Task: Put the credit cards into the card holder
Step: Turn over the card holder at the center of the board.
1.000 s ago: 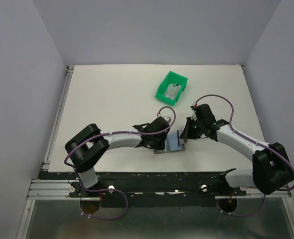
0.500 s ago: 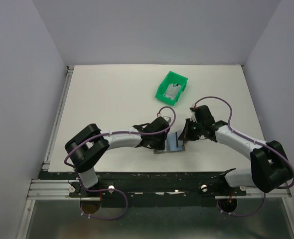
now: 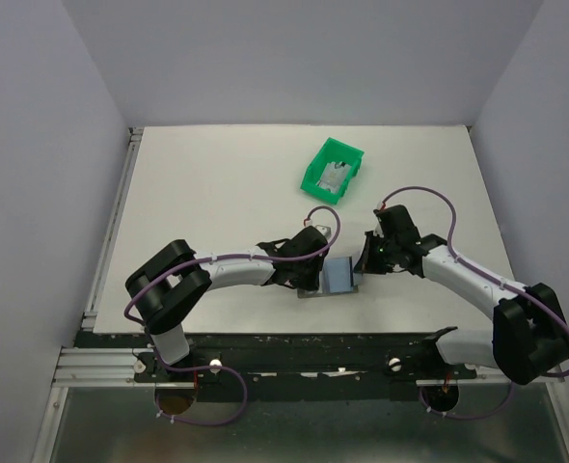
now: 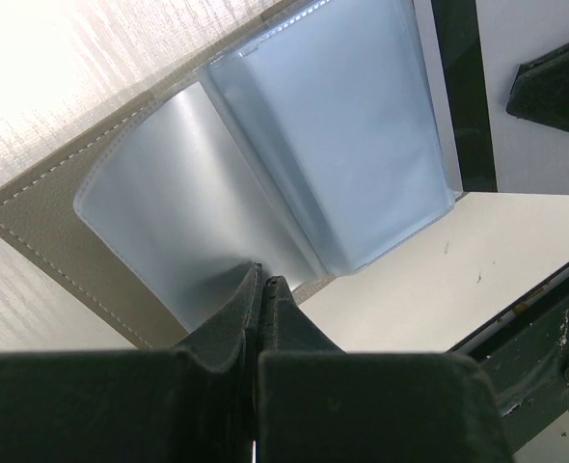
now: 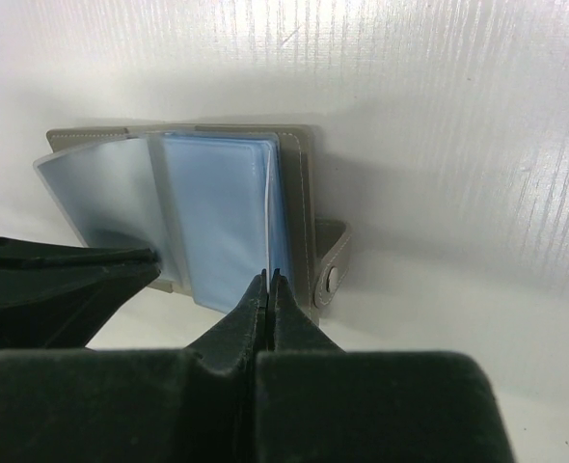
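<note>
The card holder [image 3: 339,279] lies open on the table between the arms, its light blue sleeves facing up. It also shows in the left wrist view [image 4: 333,125] and in the right wrist view [image 5: 217,212], with its snap tab [image 5: 334,278] to the right. My left gripper [image 3: 320,273] is shut, its tips [image 4: 262,280] pinching the near edge of the left clear sleeve. My right gripper [image 3: 360,265] is shut on a credit card [image 5: 268,207], seen edge-on and standing at the holder's right sleeves. The card's dark stripe [image 4: 455,96] shows in the left wrist view.
A green plastic bin [image 3: 315,178] stands at the back, right of centre, with more whitish cards [image 3: 336,177] inside. The table's near edge and the dark mounting rail [image 3: 294,349] are just in front of the holder. Grey walls enclose three sides.
My right gripper has shifted slightly right and nearer with the card. The left arm and the holder have stayed put.
</note>
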`<state>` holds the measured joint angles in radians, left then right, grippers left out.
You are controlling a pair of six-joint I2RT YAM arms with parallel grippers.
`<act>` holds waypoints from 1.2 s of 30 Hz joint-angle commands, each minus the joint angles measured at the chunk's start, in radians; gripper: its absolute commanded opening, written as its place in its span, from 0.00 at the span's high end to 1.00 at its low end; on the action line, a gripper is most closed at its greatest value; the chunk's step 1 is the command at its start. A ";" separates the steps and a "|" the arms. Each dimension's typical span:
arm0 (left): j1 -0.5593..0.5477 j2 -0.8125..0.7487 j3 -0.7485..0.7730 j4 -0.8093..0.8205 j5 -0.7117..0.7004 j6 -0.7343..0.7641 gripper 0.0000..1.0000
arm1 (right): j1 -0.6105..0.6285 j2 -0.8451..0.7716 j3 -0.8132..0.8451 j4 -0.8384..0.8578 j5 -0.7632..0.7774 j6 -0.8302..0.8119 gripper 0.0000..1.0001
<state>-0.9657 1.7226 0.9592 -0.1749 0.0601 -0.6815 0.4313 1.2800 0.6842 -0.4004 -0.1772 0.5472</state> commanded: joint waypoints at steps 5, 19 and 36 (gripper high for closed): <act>0.002 0.015 0.021 -0.023 -0.016 0.013 1.00 | 0.006 0.016 0.011 0.031 -0.037 -0.013 1.00; 0.002 0.019 0.019 -0.020 -0.016 0.010 1.00 | 0.006 0.104 -0.029 0.159 -0.142 0.020 0.99; 0.002 -0.021 0.015 -0.031 -0.035 0.007 1.00 | 0.006 0.206 -0.071 0.313 -0.260 0.094 0.99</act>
<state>-0.9657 1.7229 0.9592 -0.1753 0.0601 -0.6815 0.4309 1.4605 0.6415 -0.1051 -0.4133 0.6277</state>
